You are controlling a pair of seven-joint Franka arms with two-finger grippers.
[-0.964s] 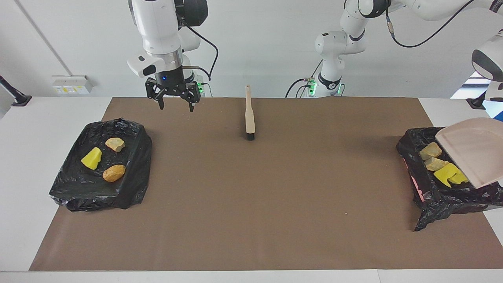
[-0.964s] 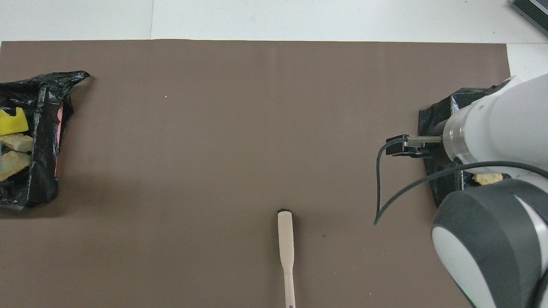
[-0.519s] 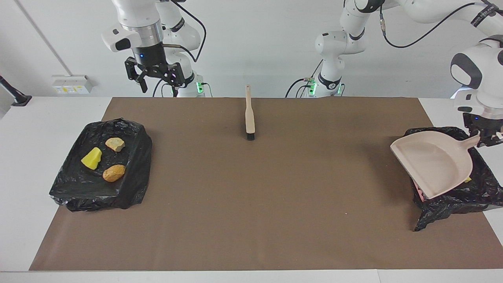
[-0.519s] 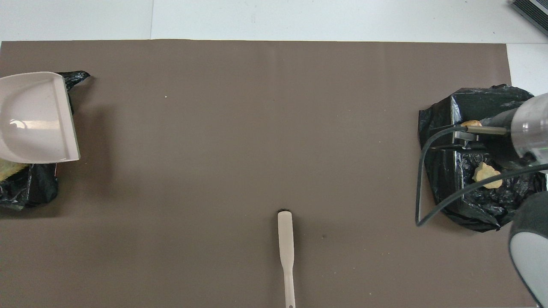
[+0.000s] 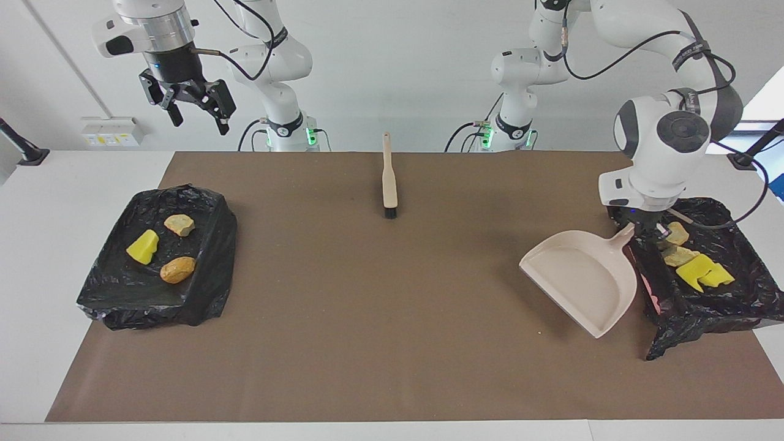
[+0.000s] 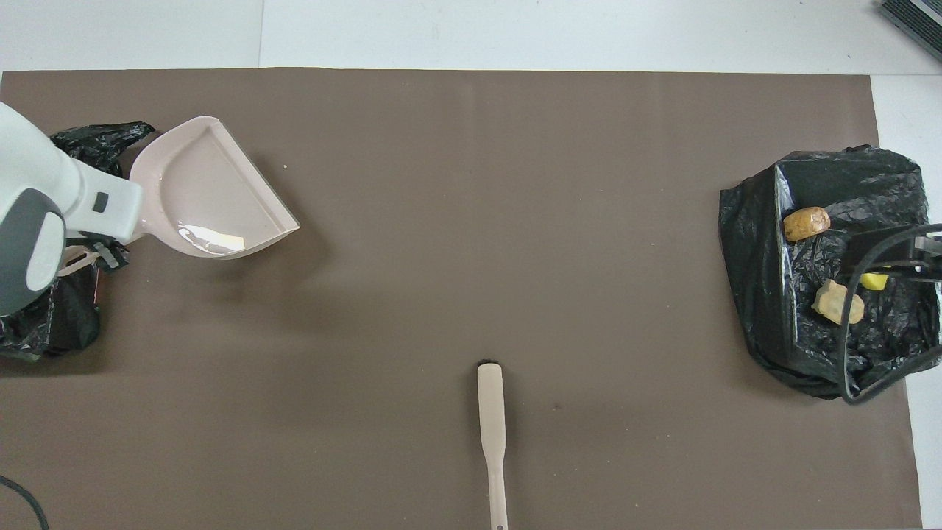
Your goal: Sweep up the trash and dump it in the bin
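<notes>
My left gripper [image 5: 643, 231] is shut on the handle of the beige dustpan [image 5: 582, 282], which hangs empty and tilted just above the brown mat, beside the black-bagged bin [image 5: 735, 300] at the left arm's end. Trash lies in that bin: tan lumps [image 5: 677, 233] and yellow wedges [image 5: 703, 272]. From overhead the dustpan [image 6: 210, 191] shows with my left arm over the bin [image 6: 70, 327]. My right gripper [image 5: 187, 107] hangs open and empty, high over the right arm's end. A second black-bagged bin [image 5: 122, 294] there holds a yellow wedge [image 5: 143, 246] and two tan lumps [image 5: 178, 269].
A beige brush [image 5: 389, 177] with black bristles lies on the mat [image 5: 392, 318] midway between the arms, close to the robots, handle toward them; overhead it is the brush [image 6: 491, 434]. The second bin [image 6: 758, 294] sits at the mat's edge.
My left arm swung the dustpan off the bin and out over the mat beside it, uncovering the trash. My right gripper rose and moved toward its end of the table.
</notes>
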